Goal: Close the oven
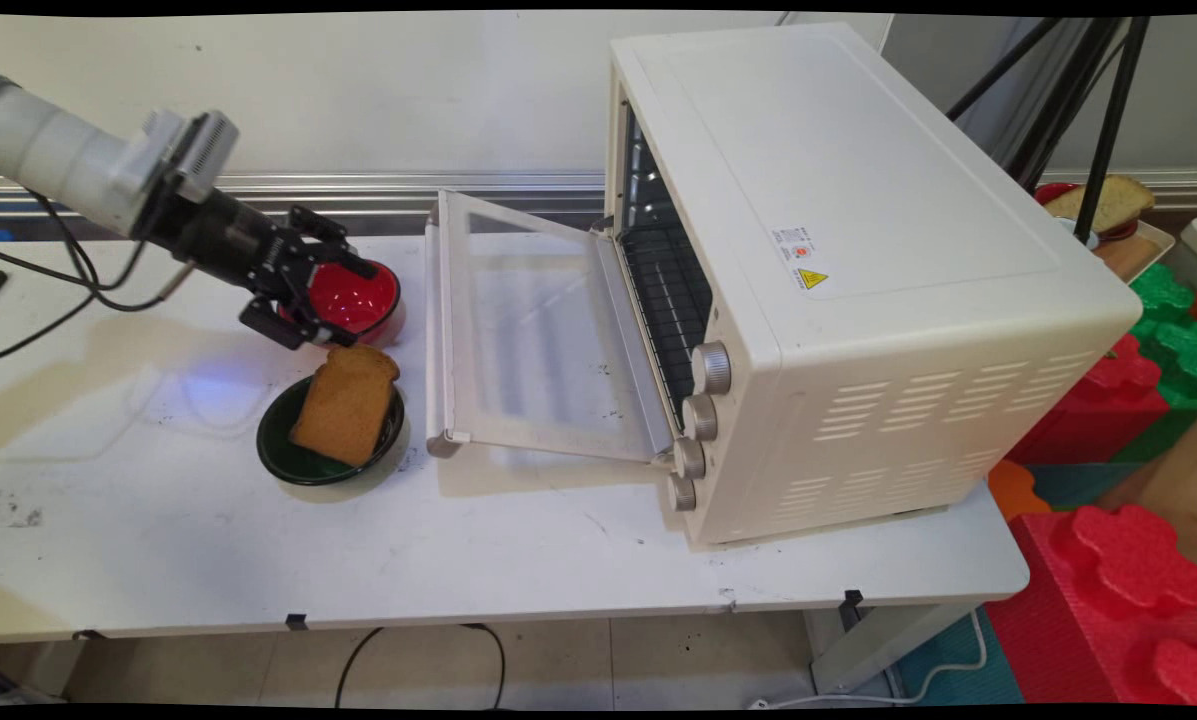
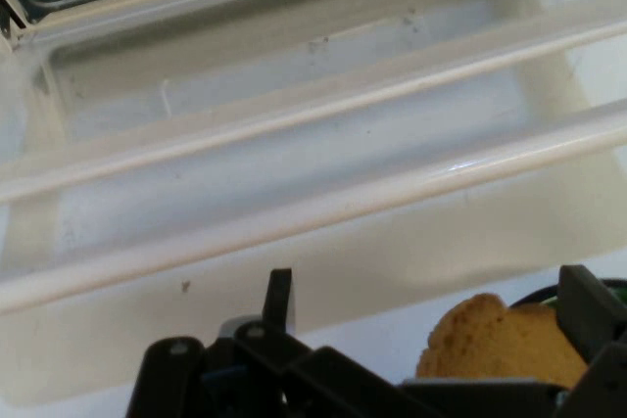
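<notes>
My gripper (image 1: 324, 300) hangs with its fingers spread apart and nothing between them, just above the top edge of the toast slice (image 1: 346, 403) leaning in the dark green bowl (image 1: 288, 457), and in front of the red bowl (image 1: 366, 297), part of which it hides. To its right, the toaster oven (image 1: 858, 270) door (image 1: 533, 335) stands open at a slant near both bowls, leaving bare table (image 1: 138, 500) only to the left and near side. In the hand view I see mostly the open oven door, with the toast's top and my fingers at the bottom edge.

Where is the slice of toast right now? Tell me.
In the main view the toast leans in a dark green bowl on the table's left half, just left of the oven's open door and in front of the red bowl, below the gripper.
</notes>
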Motion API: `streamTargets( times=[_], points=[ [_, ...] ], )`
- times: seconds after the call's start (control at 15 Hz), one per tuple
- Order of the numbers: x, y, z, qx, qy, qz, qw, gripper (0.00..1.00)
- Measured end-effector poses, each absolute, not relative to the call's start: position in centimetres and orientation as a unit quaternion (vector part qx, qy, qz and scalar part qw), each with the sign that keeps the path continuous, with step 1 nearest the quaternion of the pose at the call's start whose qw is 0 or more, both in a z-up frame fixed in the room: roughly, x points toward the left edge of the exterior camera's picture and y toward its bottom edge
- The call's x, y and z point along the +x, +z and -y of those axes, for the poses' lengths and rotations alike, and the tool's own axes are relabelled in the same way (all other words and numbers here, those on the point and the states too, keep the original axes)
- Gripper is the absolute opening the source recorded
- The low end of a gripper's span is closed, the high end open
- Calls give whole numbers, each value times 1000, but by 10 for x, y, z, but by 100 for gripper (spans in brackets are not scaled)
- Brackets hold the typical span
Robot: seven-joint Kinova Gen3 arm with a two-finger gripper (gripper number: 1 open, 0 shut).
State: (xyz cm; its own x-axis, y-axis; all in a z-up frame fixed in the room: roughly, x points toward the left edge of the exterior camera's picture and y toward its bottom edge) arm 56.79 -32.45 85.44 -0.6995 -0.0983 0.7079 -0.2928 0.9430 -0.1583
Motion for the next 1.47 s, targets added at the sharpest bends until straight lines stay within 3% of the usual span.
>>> streamTargets(
  times=[0.4,0.47,1.47],
  points=[
    [549,822,343,111,126,918,361,100],
    [547,818,345,112,126,918,360,0],
    [519,799,368,118,132,895,410,0]
  ],
)
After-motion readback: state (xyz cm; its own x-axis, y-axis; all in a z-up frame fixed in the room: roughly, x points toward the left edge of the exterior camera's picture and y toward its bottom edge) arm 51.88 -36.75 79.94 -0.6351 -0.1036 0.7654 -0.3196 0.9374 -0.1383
